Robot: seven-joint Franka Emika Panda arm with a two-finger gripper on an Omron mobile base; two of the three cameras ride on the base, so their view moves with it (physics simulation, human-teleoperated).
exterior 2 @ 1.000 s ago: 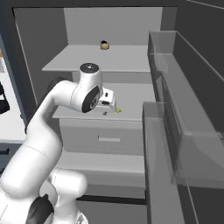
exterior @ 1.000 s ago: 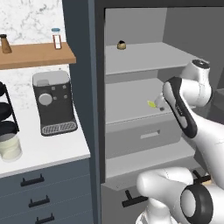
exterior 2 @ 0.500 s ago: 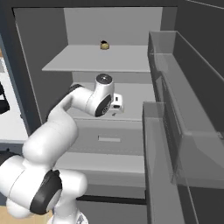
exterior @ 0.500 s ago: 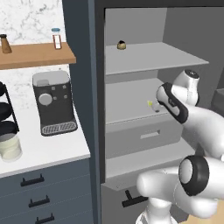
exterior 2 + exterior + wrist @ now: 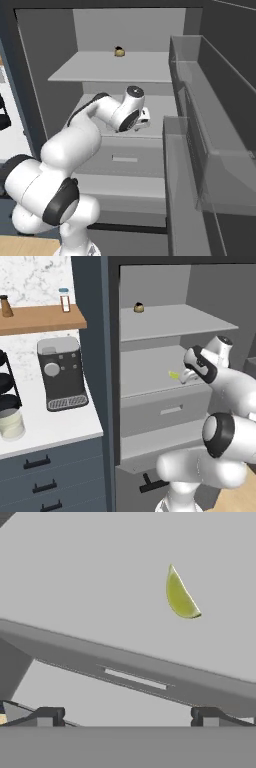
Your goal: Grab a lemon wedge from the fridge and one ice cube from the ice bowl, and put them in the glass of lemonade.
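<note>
The lemon wedge (image 5: 181,596) lies untouched near the shelf's (image 5: 150,368) front edge; the hand (image 5: 127,716) is released, empty; everything remains undone.

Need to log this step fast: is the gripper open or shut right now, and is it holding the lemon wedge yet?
Gripper: open, holding nothing. The lemon wedge lies on the fridge shelf ahead of the fingertips, untouched.

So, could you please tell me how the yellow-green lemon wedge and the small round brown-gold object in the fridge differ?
The tiny yellow-green lemon wedge lies on the middle light grey shelf, while the small round brown-gold object sits on the shelf above. The wedge is a flat pointed sliver; the other is rounded. Both are small and sit inside the open dark grey fridge.
</note>
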